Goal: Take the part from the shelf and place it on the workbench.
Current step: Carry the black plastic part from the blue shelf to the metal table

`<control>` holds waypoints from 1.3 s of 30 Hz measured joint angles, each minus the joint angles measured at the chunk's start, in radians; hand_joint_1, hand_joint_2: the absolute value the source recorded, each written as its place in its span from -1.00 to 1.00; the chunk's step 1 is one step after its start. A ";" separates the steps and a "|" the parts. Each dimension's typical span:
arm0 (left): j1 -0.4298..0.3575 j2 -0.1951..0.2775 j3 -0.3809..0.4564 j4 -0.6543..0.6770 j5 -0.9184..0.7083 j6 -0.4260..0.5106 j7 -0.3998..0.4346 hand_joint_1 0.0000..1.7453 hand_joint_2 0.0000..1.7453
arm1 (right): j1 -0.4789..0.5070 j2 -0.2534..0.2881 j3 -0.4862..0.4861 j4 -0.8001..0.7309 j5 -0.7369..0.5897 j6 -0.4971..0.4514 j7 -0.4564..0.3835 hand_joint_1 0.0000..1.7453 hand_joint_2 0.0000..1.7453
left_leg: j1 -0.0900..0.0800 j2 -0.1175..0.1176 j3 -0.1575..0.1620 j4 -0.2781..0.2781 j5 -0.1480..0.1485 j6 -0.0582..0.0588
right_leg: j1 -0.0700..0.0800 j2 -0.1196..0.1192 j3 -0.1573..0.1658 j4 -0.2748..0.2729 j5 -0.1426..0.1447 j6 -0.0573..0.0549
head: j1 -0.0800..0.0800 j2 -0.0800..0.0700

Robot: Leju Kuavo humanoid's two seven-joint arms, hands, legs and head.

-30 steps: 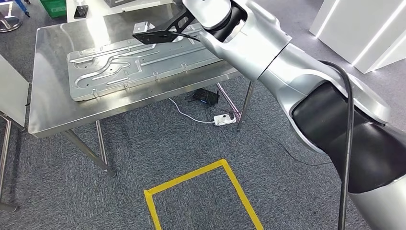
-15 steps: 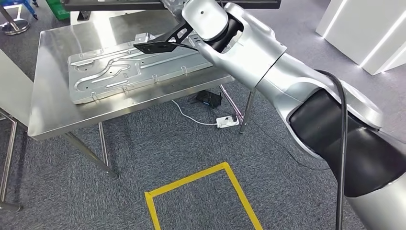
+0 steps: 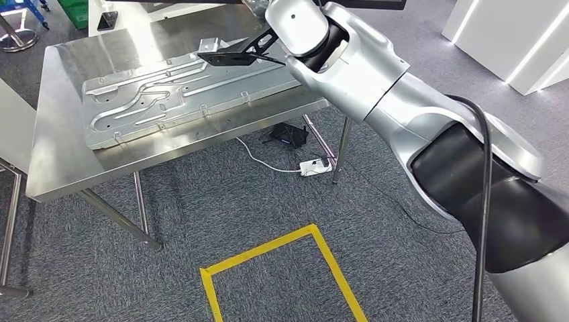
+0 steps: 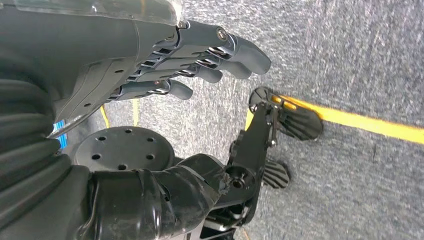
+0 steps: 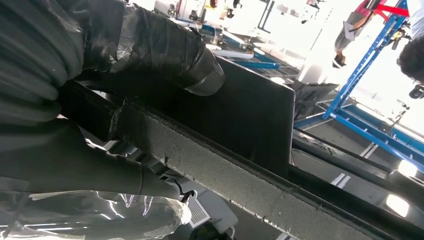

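Observation:
The part is a long flat black panel with a rough edge, and my right hand grips it with the thumb wrapped over one face. In the head view the part shows as a dark strip along the top edge, above the far side of the steel workbench. My right arm reaches up and forward over the bench's right end. My left hand hangs over the carpet, fingers loosely extended and holding nothing.
A large machined aluminium plate covers much of the workbench. On the carpet lie a yellow tape square and a white power strip with cables. White panels stand at the right. Blue racking and a person are beyond the part.
The whole picture has shifted, so the camera moved. The black part came into the top edge of the head view a second ago and stays there, held by the right hand.

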 joint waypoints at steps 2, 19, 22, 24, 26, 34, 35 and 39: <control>0.000 0.000 0.000 0.000 0.000 0.000 0.001 -1.00 1.00 | 0.000 -0.002 0.000 -0.001 0.003 0.000 0.000 1.00 1.00 | 0.002 0.000 0.000 -0.002 -0.001 -0.020 | 0.001 -0.001 0.000 0.000 0.000 0.000 | 0.000 0.000; 0.000 -0.001 0.000 0.000 -0.017 -0.009 -0.003 -1.00 1.00 | 0.019 -0.019 -0.049 -0.023 -0.106 -0.060 0.046 1.00 1.00 | 0.002 -0.001 -0.002 0.003 -0.005 -0.029 | 0.000 -0.005 0.007 -0.009 0.001 0.001 | 0.001 0.000; 0.000 -0.002 0.000 0.000 -0.017 -0.004 -0.002 -1.00 1.00 | 0.028 -0.031 -0.098 -0.035 -0.132 0.019 0.066 1.00 1.00 | 0.002 -0.001 -0.002 0.003 -0.006 -0.028 | 0.000 -0.006 0.008 -0.010 0.001 0.002 | 0.000 0.000; 0.000 -0.003 0.000 0.000 -0.015 0.002 0.001 -1.00 1.00 | 0.030 -0.033 -0.111 -0.035 -0.124 0.083 0.078 1.00 1.00 | 0.002 -0.002 -0.002 0.004 -0.006 -0.027 | 0.000 -0.006 0.009 -0.010 0.000 0.002 | 0.001 0.000; 0.001 -0.003 0.000 0.000 -0.014 0.006 0.002 -1.00 1.00 | 0.031 -0.035 -0.114 -0.034 -0.111 0.094 0.089 1.00 1.00 | 0.002 -0.002 -0.002 0.004 -0.006 -0.027 | 0.000 -0.006 0.008 -0.010 0.001 0.002 | 0.001 0.000; 0.000 -0.004 0.000 0.000 -0.014 0.007 0.002 -1.00 1.00 | 0.030 -0.037 -0.133 -0.034 -0.105 0.096 0.095 1.00 1.00 | 0.002 -0.002 -0.002 0.004 -0.006 -0.027 | 0.000 -0.006 0.008 -0.010 0.001 0.003 | 0.000 0.000; 0.000 -0.004 0.000 0.000 -0.013 0.007 0.002 -1.00 1.00 | 0.030 -0.036 -0.135 -0.034 -0.106 0.101 0.097 1.00 1.00 | 0.002 -0.002 -0.002 0.004 -0.006 -0.027 | 0.000 -0.006 0.008 -0.010 0.000 0.003 | 0.000 0.000; -0.001 -0.004 0.000 0.000 -0.010 0.007 0.000 -1.00 1.00 | 0.030 -0.036 -0.144 -0.032 -0.106 0.115 0.091 1.00 1.00 | 0.002 -0.002 -0.003 0.004 -0.006 -0.027 | 0.000 -0.006 0.008 -0.010 0.000 0.003 | 0.000 0.000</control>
